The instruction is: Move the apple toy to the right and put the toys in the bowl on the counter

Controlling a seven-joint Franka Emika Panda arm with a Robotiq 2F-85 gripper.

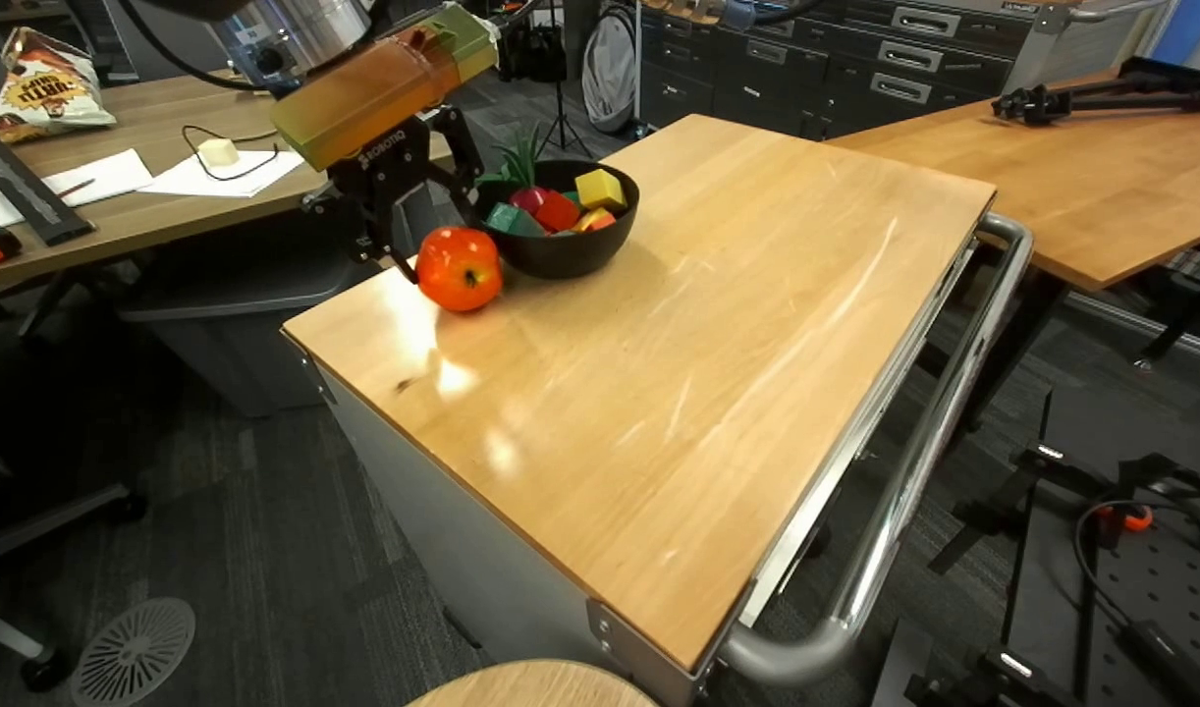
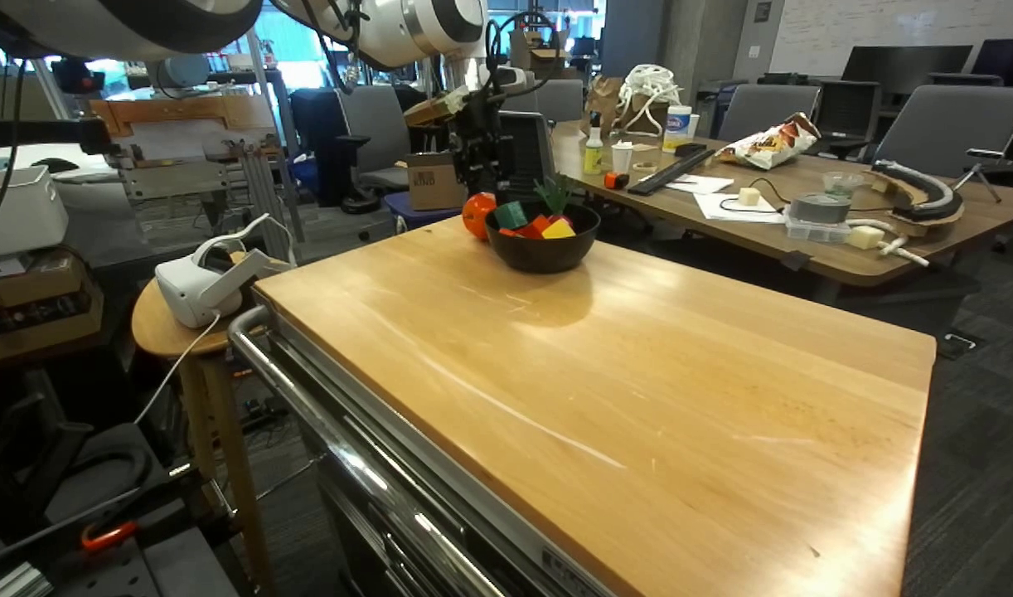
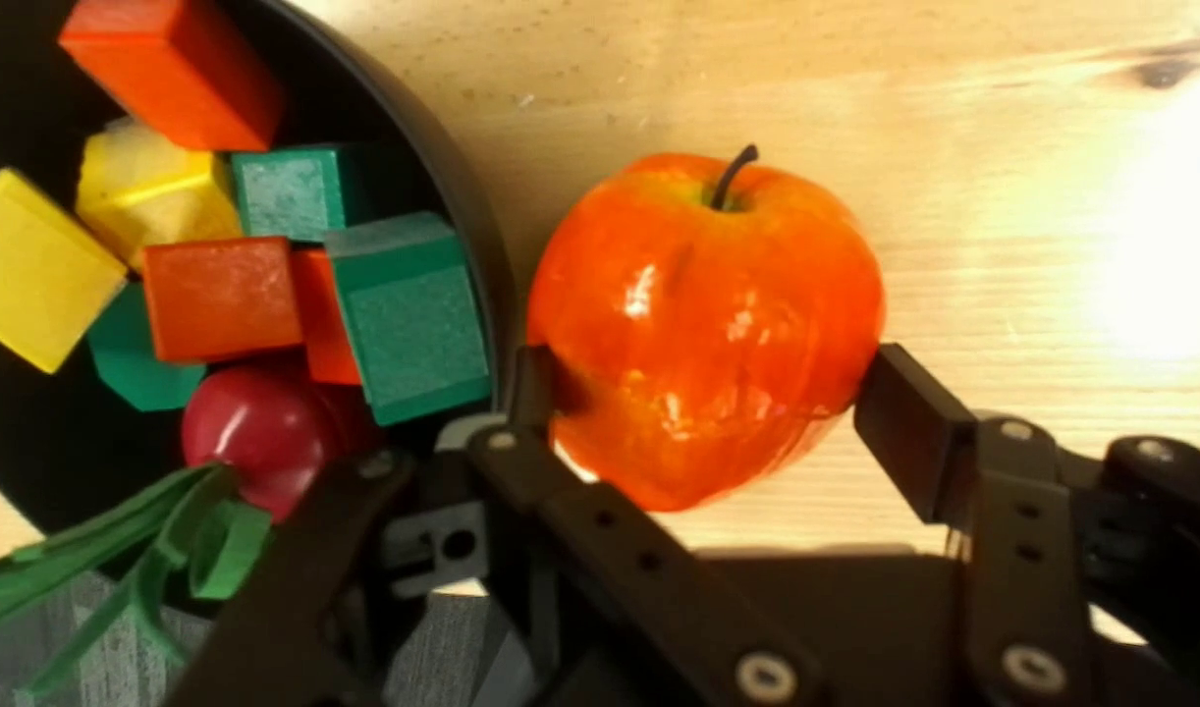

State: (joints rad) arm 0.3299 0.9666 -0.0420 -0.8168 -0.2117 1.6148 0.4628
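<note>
We hold the apple (image 3: 708,285) in our gripper (image 3: 718,407) beside the bowl (image 1: 566,257) of toys (image 1: 600,190), near the counter (image 1: 708,344) edge opposite the rail (image 1: 939,412).

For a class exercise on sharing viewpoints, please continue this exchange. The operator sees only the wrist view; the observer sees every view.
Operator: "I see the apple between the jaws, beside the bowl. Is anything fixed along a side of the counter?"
Observer: Yes, a metal rail runs along one side of the counter; it shows in both exterior views.
Operator: Which edge are the apple and the bowl near?
Observer: They are near the edge opposite the rail.
Operator: What stands beyond that edge?
Observer: A desk, with a snack bag lying on it.
</note>
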